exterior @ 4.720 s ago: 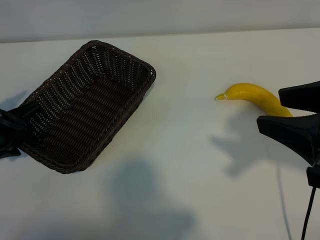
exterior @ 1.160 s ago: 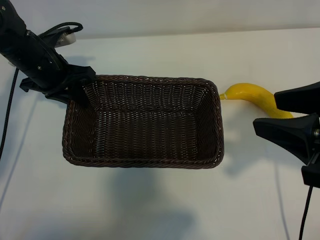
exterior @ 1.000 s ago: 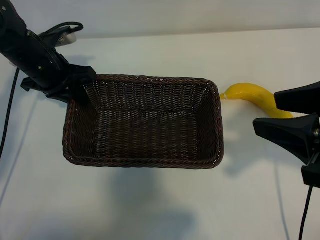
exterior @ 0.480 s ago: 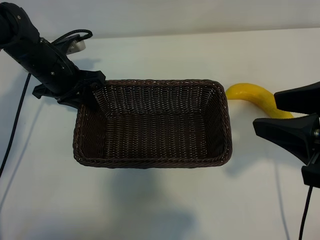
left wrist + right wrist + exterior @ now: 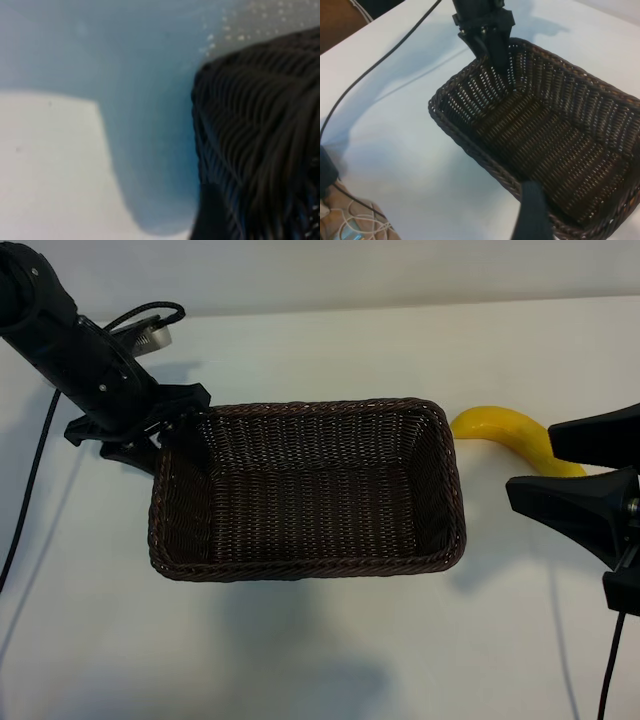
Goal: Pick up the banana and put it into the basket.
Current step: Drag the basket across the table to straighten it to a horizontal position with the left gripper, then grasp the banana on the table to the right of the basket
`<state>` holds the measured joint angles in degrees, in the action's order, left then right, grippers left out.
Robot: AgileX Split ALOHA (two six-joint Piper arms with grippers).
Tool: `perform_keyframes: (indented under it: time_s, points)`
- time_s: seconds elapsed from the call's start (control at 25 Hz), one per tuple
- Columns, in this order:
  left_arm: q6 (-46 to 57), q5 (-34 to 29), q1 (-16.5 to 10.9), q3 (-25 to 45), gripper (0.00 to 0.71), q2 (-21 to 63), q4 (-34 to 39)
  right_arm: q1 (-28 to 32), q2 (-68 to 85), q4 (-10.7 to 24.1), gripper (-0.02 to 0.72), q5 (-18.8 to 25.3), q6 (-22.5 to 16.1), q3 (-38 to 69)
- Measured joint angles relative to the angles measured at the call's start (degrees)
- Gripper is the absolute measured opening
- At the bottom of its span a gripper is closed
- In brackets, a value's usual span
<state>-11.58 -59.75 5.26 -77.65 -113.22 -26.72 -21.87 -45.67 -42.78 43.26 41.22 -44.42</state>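
One banana [image 5: 510,432] lies sideways beside basket [image 5: 306,490]; both hands [image 5: 585,468] released.

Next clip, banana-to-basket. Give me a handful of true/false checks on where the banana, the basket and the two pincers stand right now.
1. The banana lies inside the basket. False: it lies on the table, just outside the basket's right end.
2. The basket holds nothing. True.
3. The left pincer is at the basket's far left corner. True: one finger reaches down inside the wall there.
4. The right pincer is shut on the banana. False: its jaws stand open, near the banana's right end, not closed on it.
5. The basket lies tipped on its side. False: it sits upright, its opening facing up.
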Motion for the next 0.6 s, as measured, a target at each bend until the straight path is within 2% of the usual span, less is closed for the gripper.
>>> perform_keyframes:
  time_s: [0.08,0.24,0.44,0.6]
  points:
    - [0.00,-2.57,0.00,-0.80,0.608,-0.01,0.10,0.00,0.00,0.00,0.525,0.00,0.00,0.00]
    - [0.22,-6.82,0.00,-3.26,0.606,3.08,1.66,0.00,0.00,0.00,0.525,0.00,0.00,0.00]
    - [2.60,-7.57,0.00,-7.92,0.584,13.52,5.63,0.00,0.00,0.00,0.525,0.00,0.00,0.00]
    - [2.49,-7.57,0.00,-7.80,0.573,21.34,5.58,0.00,0.00,0.00,0.525,0.00,0.00,0.00]
